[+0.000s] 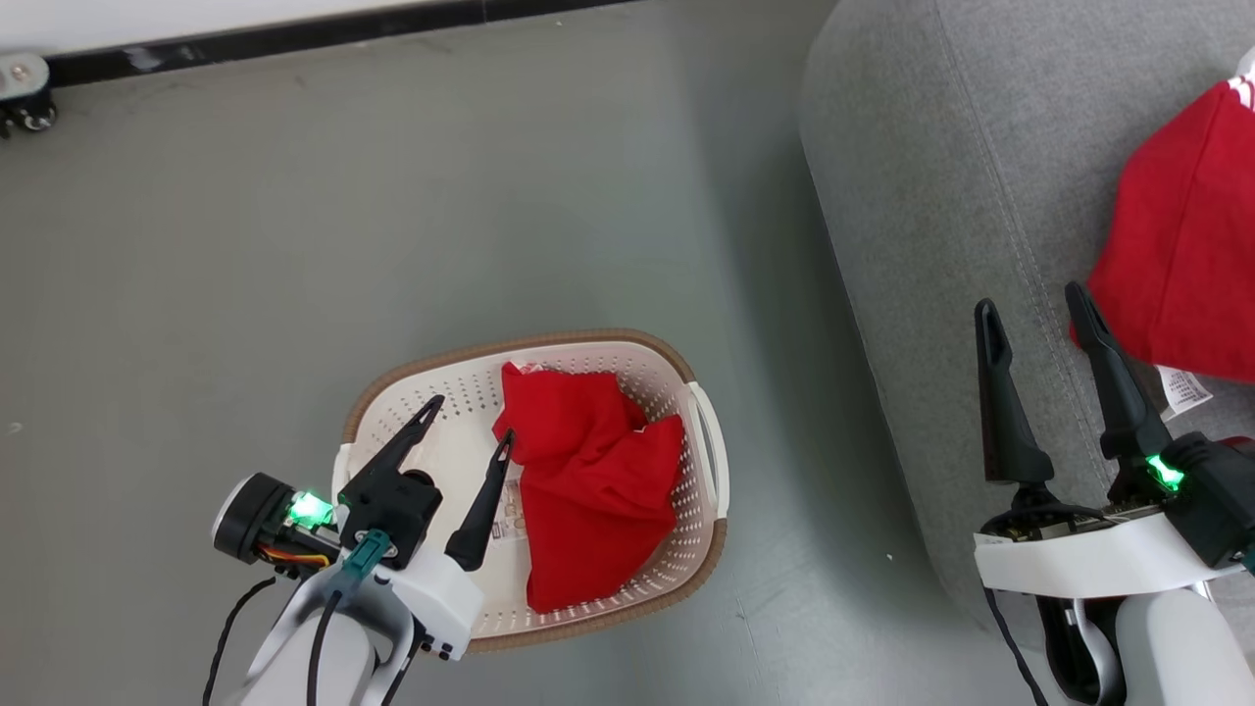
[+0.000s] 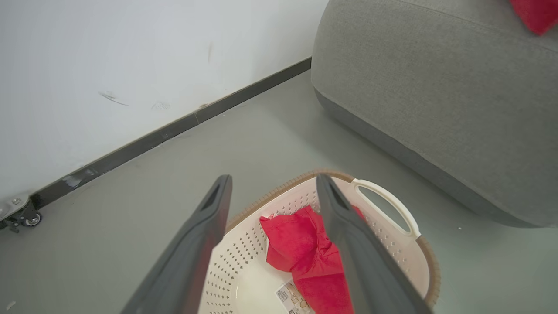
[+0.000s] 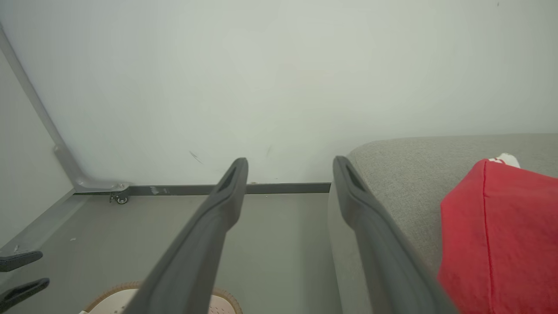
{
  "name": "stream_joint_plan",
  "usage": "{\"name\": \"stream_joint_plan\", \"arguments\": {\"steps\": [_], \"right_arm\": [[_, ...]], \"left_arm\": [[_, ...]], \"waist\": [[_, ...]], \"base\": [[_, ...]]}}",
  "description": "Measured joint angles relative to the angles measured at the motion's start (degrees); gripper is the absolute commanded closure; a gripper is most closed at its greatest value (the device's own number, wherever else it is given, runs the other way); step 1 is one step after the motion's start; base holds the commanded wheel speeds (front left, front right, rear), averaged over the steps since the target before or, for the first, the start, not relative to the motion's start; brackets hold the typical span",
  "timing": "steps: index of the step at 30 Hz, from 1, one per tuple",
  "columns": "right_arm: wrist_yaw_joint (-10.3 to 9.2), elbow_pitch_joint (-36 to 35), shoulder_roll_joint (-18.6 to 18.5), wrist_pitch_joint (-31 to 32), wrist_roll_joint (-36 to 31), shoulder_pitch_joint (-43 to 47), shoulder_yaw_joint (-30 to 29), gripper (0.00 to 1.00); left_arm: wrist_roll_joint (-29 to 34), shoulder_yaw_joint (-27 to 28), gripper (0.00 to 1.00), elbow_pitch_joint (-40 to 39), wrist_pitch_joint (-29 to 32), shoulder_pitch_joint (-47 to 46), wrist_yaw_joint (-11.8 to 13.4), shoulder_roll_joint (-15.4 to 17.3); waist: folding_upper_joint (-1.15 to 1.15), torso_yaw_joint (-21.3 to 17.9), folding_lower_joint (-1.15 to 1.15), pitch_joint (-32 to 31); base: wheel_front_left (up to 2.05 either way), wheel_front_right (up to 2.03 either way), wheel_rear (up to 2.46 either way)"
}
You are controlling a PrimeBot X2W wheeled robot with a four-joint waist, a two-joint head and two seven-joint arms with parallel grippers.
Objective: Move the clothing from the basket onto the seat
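Our left gripper (image 1: 472, 419) hangs wide open and empty over the basket's (image 1: 549, 341) left side; the clothing (image 1: 588, 490) lies just right of it, long axis far rim to near rim (our right gripper (image 1: 1030, 299), likewise spread and empty, sits over the seat (image 1: 931, 196))

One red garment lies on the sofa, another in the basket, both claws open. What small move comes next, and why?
Probably lower the left claw onto the red garment in the basket and close on it. That claw hangs open over the basket, right beside the cloth; the other garment already lies on the sofa.
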Motion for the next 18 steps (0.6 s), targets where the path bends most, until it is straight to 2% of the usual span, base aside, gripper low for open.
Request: {"name": "stream_joint_plan", "arguments": {"steps": [18], "right_arm": [[0.0,0.0,0.0,-1.5,0.1,-4.4,0.3,0.0]], "left_arm": [[2.4,-2.5,0.0,9.2,1.5,-5.5,-2.0,0.0]], "waist": [[0.0,-3.6,0.0,6.5]], "base": [[0.0,0.0,0.0]]}}
